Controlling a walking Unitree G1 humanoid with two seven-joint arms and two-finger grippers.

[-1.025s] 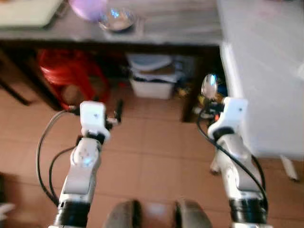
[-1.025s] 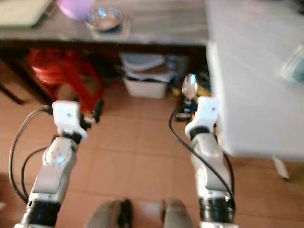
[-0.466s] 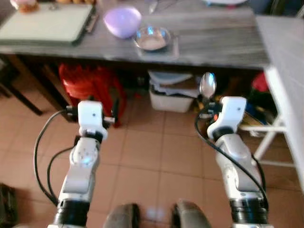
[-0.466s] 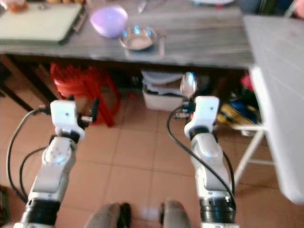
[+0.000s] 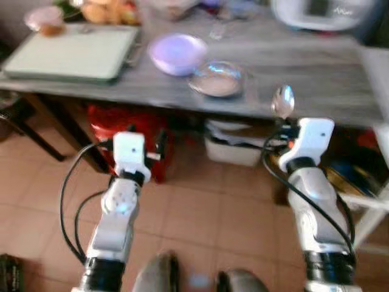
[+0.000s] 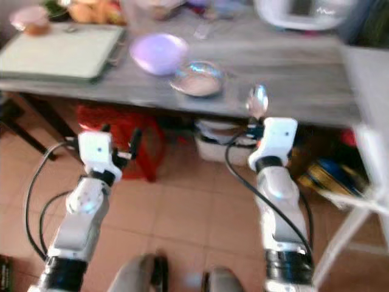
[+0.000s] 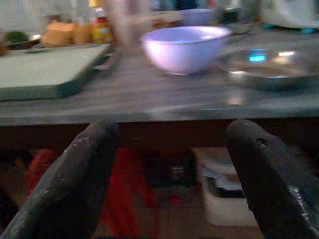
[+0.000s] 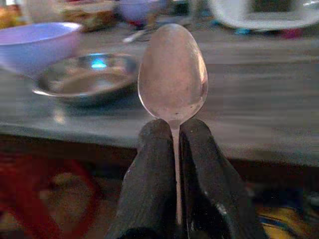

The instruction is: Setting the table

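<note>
Fingers (image 8: 149, 184) of the right gripper (image 8: 172, 149) pinch shut on the thin handle of a spoon (image 8: 173, 74), its bowl standing upright before the grey table's edge (image 5: 255, 112). The left gripper (image 7: 169, 164) hangs empty, fingers spread wide, just before the table's edge. Compared with a second ago, the view has swung so the table now lies straight ahead and the white surface at the right has slid out. On the table sit a lilac bowl (image 5: 177, 53), a steel dish (image 5: 217, 78) just beside it, and a pale green tray (image 5: 73, 52). A red stool (image 5: 121, 121) stands underneath.
</note>
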